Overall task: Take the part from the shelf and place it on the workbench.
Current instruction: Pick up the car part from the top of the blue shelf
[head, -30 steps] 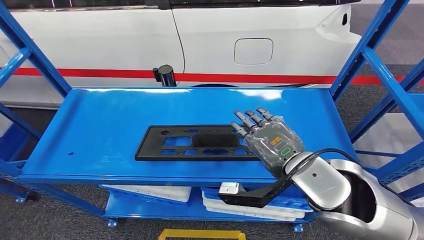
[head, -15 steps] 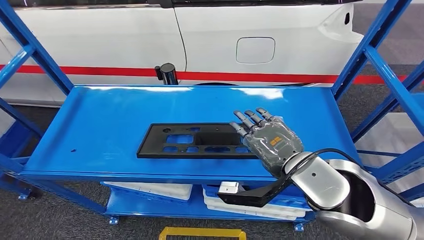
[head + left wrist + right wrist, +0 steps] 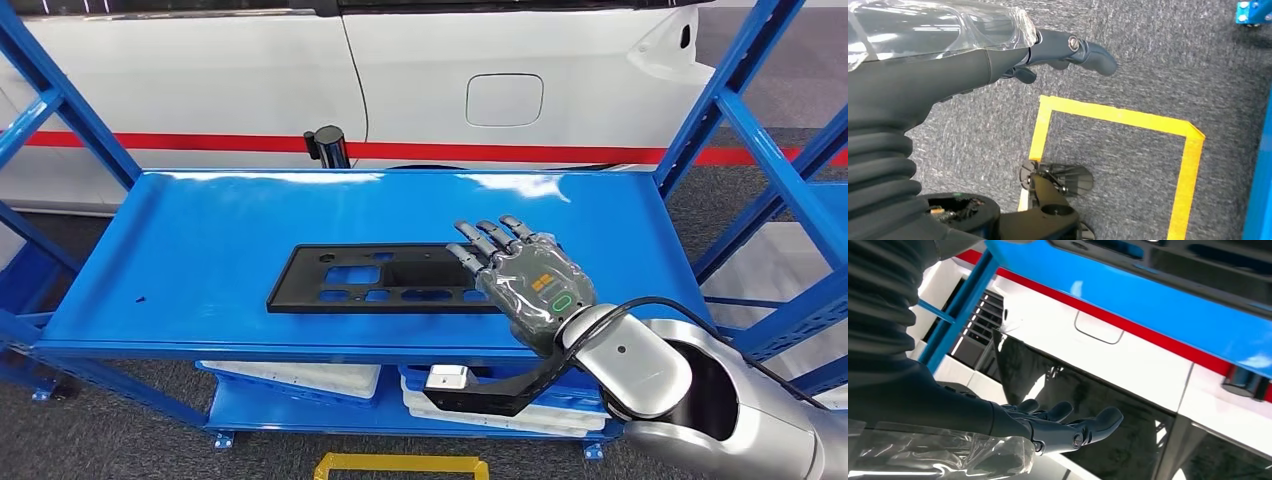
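Note:
The part (image 3: 370, 280) is a flat black panel with several cut-outs, lying lengthwise on the blue shelf top (image 3: 200, 240). My right hand (image 3: 525, 280) reaches over the part's right end, palm down, fingers spread and stretched forward, holding nothing. I cannot tell whether it touches the part. In the right wrist view the right hand (image 3: 1048, 427) shows its fingers extended, with the shelf edge and the part (image 3: 1168, 252) beyond them. My left hand (image 3: 998, 55) hangs above the grey floor, fingers loosely extended and nothing in it.
A white car (image 3: 450, 90) stands right behind the shelf, with a red barrier belt and a black post (image 3: 328, 145) at the shelf's back edge. Blue uprights (image 3: 740, 90) frame both ends. White trays (image 3: 300, 378) lie on the lower level. Yellow tape (image 3: 1128, 120) marks the floor.
My right hand has edged slightly left over the part's right end. The view swayed a little. The part has stayed put.

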